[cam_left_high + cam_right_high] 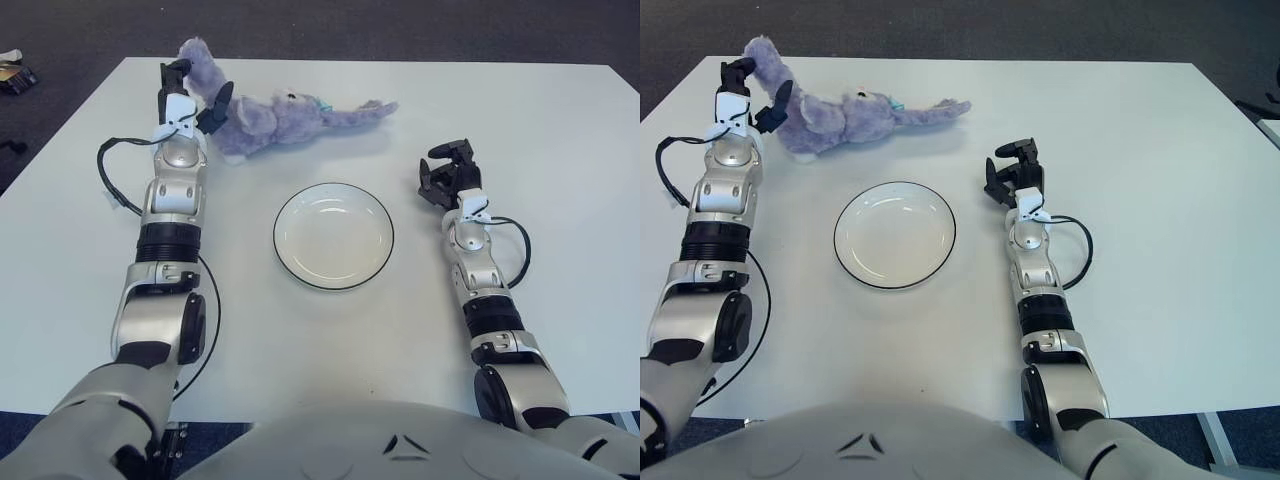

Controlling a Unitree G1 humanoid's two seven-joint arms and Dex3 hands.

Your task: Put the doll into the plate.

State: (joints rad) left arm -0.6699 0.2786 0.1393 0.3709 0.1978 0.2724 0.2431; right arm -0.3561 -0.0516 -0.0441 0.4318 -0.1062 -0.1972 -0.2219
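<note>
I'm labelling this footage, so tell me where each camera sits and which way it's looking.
Left eye view: on the head, facing forward and down at the table; shows both arms, the left hand holding the doll, chest at the bottom.
Right eye view: same head, slightly to the right, same aim; same body parts, the right hand beside the plate.
Shared: the whole scene.

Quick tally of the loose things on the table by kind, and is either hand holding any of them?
Doll: 1, purple, gripped at one end by the left hand
Plate: 1, white, empty
Right hand: holds nothing, right of the plate
Total: 2
</note>
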